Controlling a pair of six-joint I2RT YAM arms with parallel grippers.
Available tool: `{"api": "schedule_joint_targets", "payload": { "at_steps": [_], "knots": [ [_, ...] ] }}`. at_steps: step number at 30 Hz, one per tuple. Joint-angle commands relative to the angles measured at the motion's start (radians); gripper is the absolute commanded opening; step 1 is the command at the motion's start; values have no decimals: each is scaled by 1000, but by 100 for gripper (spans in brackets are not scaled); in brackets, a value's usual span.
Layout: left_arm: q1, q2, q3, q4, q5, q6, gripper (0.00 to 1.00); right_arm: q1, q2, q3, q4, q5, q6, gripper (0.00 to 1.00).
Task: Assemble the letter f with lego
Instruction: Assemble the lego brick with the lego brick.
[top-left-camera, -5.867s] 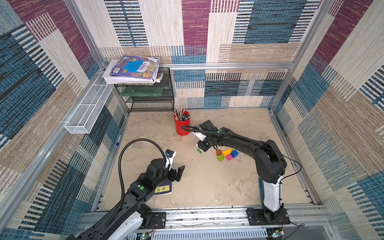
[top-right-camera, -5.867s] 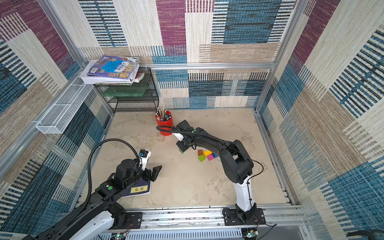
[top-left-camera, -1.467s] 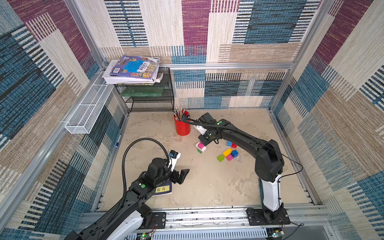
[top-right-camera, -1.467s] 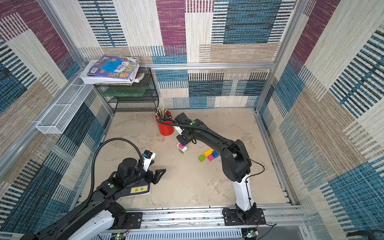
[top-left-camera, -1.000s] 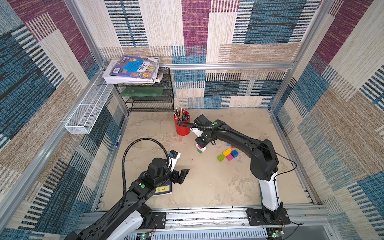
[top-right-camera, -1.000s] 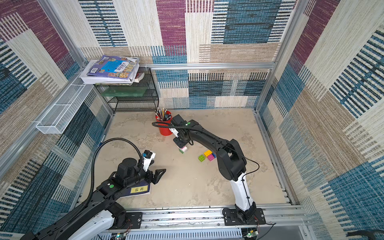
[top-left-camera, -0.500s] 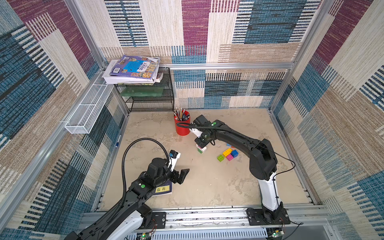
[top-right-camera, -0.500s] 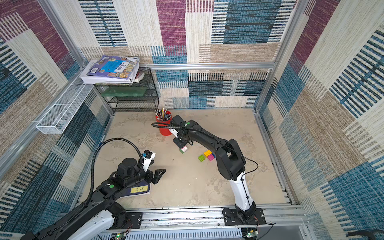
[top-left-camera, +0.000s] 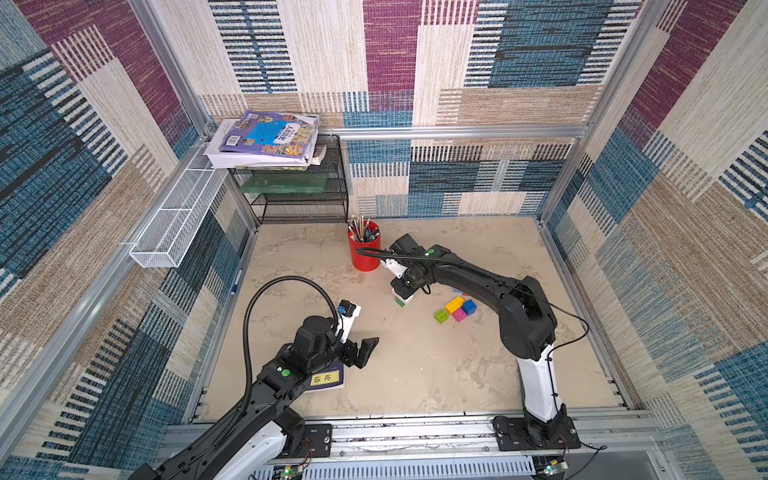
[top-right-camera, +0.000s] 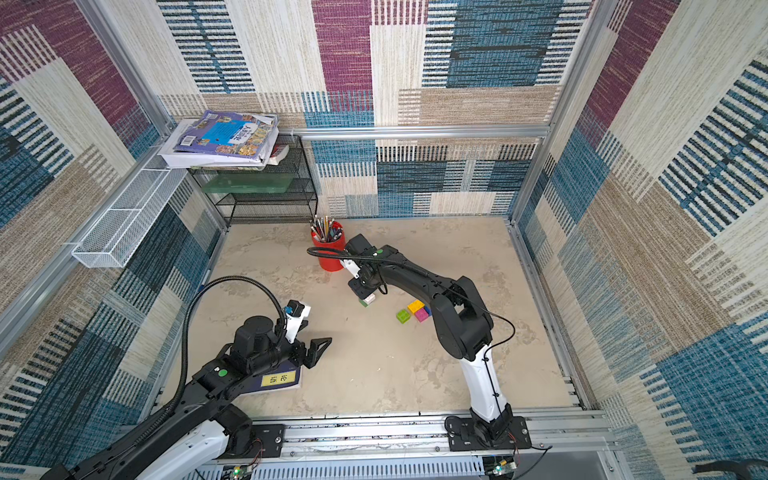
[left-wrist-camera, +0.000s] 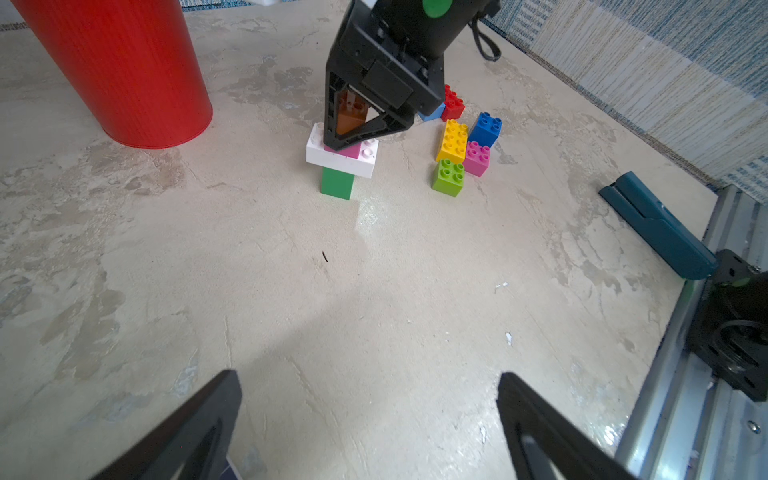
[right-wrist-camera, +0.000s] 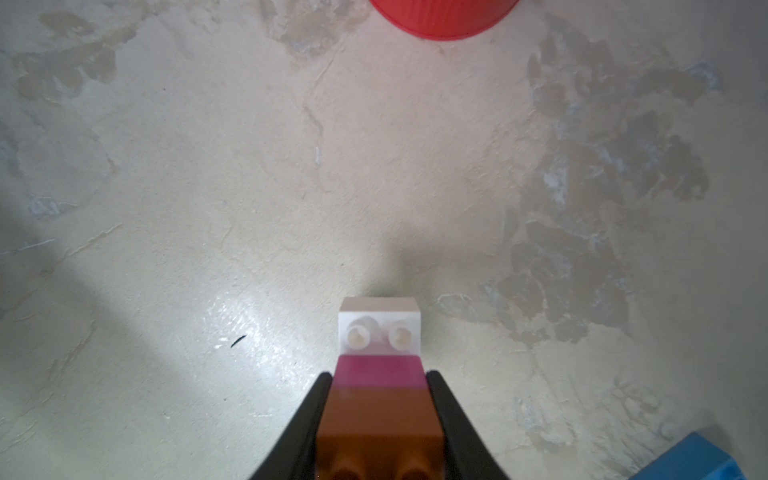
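Observation:
A lego stack stands mid-table: a green brick (left-wrist-camera: 336, 185), a white oblong brick (left-wrist-camera: 340, 160) across it, and a pink brick (left-wrist-camera: 351, 151) on top. My right gripper (right-wrist-camera: 379, 376) is shut on a brown brick (right-wrist-camera: 378, 419), which rests directly on that pink brick. The stack (top-left-camera: 402, 300) shows under the right gripper (top-left-camera: 405, 289) in both top views. Loose lego lies right of it: yellow (left-wrist-camera: 452, 140), blue (left-wrist-camera: 485, 129), pink (left-wrist-camera: 477, 158), lime (left-wrist-camera: 448, 176) and red (left-wrist-camera: 454, 104). My left gripper (left-wrist-camera: 366, 376) hangs open over bare table, well in front of the stack.
A red pencil cup (top-left-camera: 364, 249) stands close behind the stack. A book (top-left-camera: 326, 378) lies under my left arm. A black wire shelf (top-left-camera: 299, 195) with books fills the back left corner. A teal stapler-like object (left-wrist-camera: 656, 226) lies by the front rail.
My right gripper has swung left with the brown brick, come over the stack and settled onto the pink brick. In the last half second it barely moves. The left arm stays still.

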Motion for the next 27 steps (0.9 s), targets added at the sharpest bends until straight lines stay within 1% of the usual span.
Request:
{"api": "schedule_joint_targets", "payload": {
  "at_steps": [1,8,10,19,27],
  "knots": [
    [0,-2,2,14,4,12,99,-6,11,-31,-115,-9,5,39],
    [0,0,2,14,2,11,99,-16,-12,-33,-90,-15,3,38],
    [1,0,2,14,2,11,99,-13,-11,-29,-86,-7,4,42],
    [0,1,2,14,2,10,99,-14,-34,-15,-63,-1,7,52],
    [0,1,2,14,2,10,99,-11,-80,-6,-52,9,9,57]
  ]
}}
